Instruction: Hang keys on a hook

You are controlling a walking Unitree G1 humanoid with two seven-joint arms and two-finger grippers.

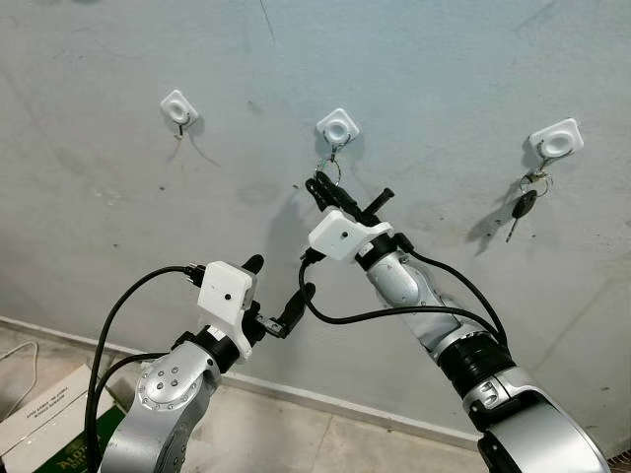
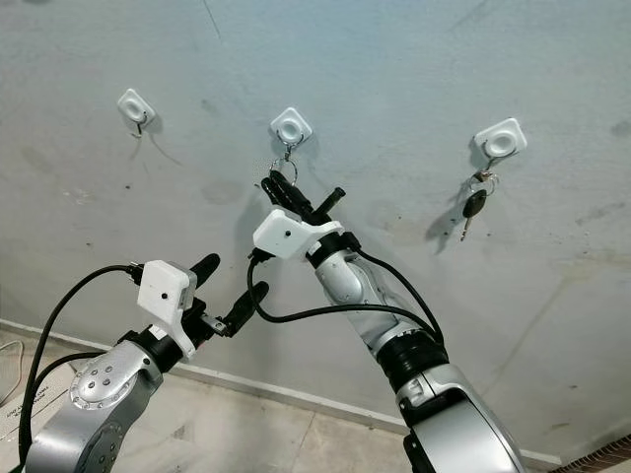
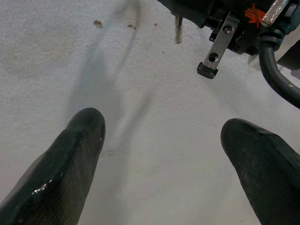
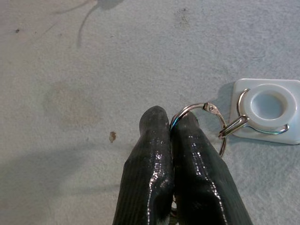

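Note:
Three white hooks are stuck to the grey wall. The left hook [image 1: 178,108] is bare. A key set [image 1: 523,205] hangs from the right hook [image 1: 555,143]. My right gripper [image 1: 321,187] is raised to just below the middle hook [image 1: 338,128] and is shut on a metal key ring [image 4: 202,111]. In the right wrist view the ring touches the wire tip of the middle hook [image 4: 267,110]; whether it is threaded on I cannot tell. The keys are hidden behind the fingers [image 4: 150,154]. My left gripper [image 1: 276,288] is open and empty, lower and to the left, facing the wall.
A cardboard box [image 1: 39,409] lies on the tiled floor at the lower left, by the baseboard [image 1: 325,399]. Black cables [image 1: 394,315] loop along each arm. The wall between the hooks is bare.

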